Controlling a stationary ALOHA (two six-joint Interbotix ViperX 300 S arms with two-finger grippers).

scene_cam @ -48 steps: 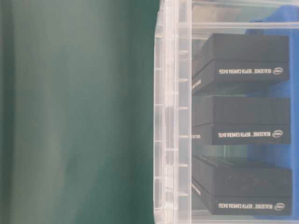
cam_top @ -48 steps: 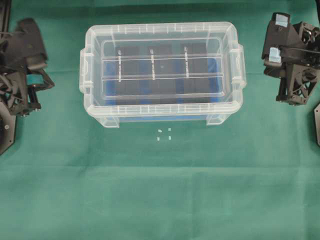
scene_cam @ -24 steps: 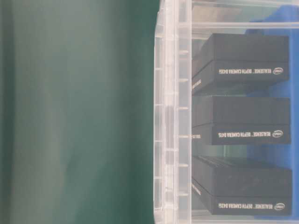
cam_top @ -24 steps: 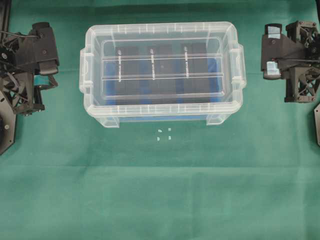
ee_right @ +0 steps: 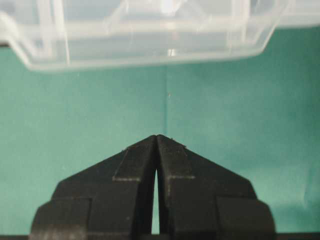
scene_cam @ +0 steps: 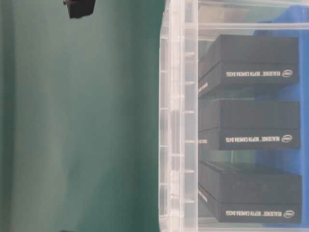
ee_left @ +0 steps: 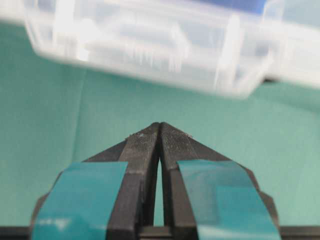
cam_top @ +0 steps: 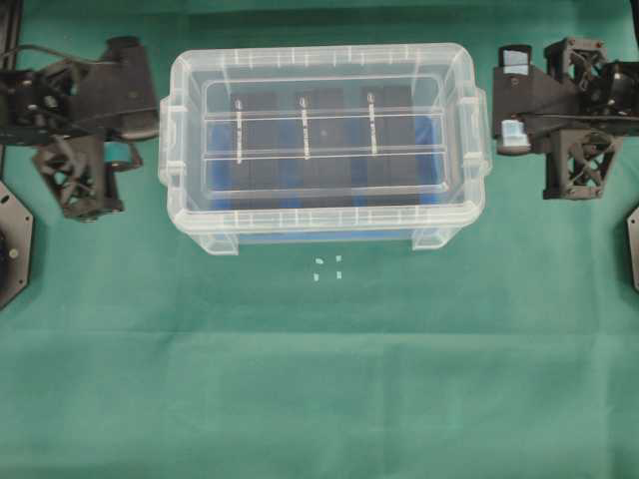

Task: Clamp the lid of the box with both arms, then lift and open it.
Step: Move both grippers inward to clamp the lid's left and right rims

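Green cloth (cam_top: 319,379) under box (cam_top: 324,225), lid (cam_top: 324,70) on. Left gripper (ee_left: 160,127) at 9 o'clock, right gripper (ee_right: 156,137) at 3; both closed, empty.

A green cloth (cam_top: 319,379) covers the whole tabletop, reaching every edge of the overhead view. Its weave is fine and matte, with faint creases running across the lower half and a soft fold line near the middle. The light is even and diffuse, throwing only pale, short shadows on the fabric. A few small white scraps (cam_top: 327,267) lie close together on the cloth toward the centre. At the left and right borders, dark angular mounting plates (cam_top: 14,244) rest on the surface. In the table-level view the cloth (scene_cam: 82,125) looks blurred and darker green. No walls, floor or windows show.
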